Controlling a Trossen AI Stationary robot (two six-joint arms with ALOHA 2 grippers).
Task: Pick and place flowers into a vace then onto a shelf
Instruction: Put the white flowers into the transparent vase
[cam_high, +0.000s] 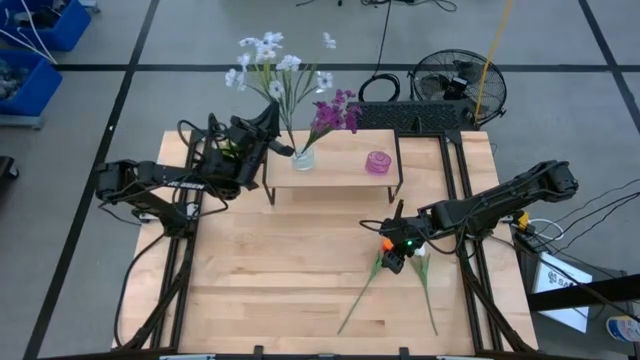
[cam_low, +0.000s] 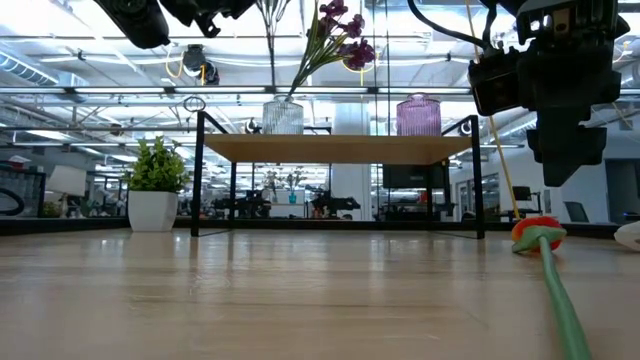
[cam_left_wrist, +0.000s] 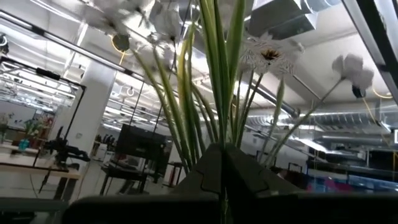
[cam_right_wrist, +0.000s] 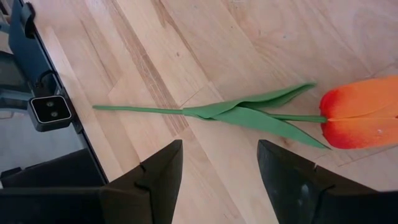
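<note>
Under right tool (cam_right_wrist: 217, 177): glossy orange bloom (cam_right_wrist: 364, 121).

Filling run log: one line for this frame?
left claw: shut on white flower spray | right claw: open above orange tulip | clear glass vase: on shelf

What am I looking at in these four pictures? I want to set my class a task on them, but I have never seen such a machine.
It is a robot with two dark arms at a light wood table, photographed from above, from table height, and from each wrist. On a low wood-topped shelf with black legs stand a clear glass vase holding purple flowers and a pink ribbed jar. The left gripper, shut, holds the white flower spray by its stems at the vase. The right gripper, open, hovers over an orange tulip lying on the table. A white bud lies beside it.
</note>
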